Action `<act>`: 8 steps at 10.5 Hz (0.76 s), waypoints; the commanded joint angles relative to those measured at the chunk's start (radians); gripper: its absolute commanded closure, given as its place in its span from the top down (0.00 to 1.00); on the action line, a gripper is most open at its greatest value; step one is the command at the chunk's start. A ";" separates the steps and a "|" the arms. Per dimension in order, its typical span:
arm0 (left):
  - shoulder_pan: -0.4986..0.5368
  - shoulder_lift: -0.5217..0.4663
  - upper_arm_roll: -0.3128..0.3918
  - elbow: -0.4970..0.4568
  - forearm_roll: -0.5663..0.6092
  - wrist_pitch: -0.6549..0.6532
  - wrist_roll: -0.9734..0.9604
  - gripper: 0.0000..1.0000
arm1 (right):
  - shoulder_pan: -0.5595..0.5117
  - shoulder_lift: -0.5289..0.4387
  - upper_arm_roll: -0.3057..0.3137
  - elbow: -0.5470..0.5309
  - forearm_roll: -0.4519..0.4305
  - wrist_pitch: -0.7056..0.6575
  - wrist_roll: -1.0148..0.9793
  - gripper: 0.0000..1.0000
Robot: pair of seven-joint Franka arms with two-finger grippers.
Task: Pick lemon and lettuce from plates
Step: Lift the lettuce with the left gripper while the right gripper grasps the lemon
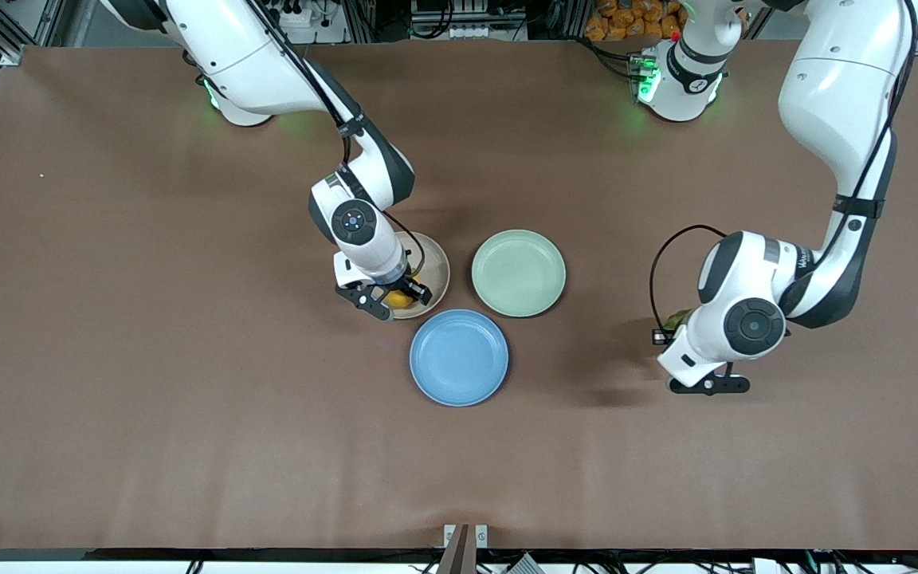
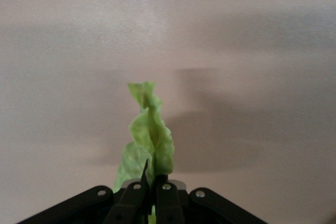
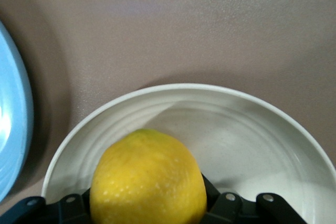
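Note:
My right gripper (image 1: pixel 397 303) is low over the beige plate (image 1: pixel 433 263), closing on the yellow lemon (image 1: pixel 400 300). In the right wrist view the lemon (image 3: pixel 148 179) fills the gap between the fingers of the right gripper (image 3: pixel 149 203) over the inside of the plate; I cannot tell if the lemon touches the plate. My left gripper (image 1: pixel 668 328) is over bare table toward the left arm's end, shut on the lettuce (image 1: pixel 676 319). In the left wrist view the lettuce (image 2: pixel 149 135) sticks out of the left gripper (image 2: pixel 153 188). The mint plate (image 1: pixel 519 273) holds nothing.
A blue plate (image 1: pixel 459 357) holding nothing lies nearer the front camera than the other two plates, touching close to both; its edge shows in the right wrist view (image 3: pixel 13 129). Brown table surface surrounds the plates.

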 commanded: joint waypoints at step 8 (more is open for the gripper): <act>0.081 0.047 -0.013 -0.004 0.064 0.026 0.092 0.49 | -0.100 -0.153 -0.006 0.055 0.002 -0.350 -0.145 0.39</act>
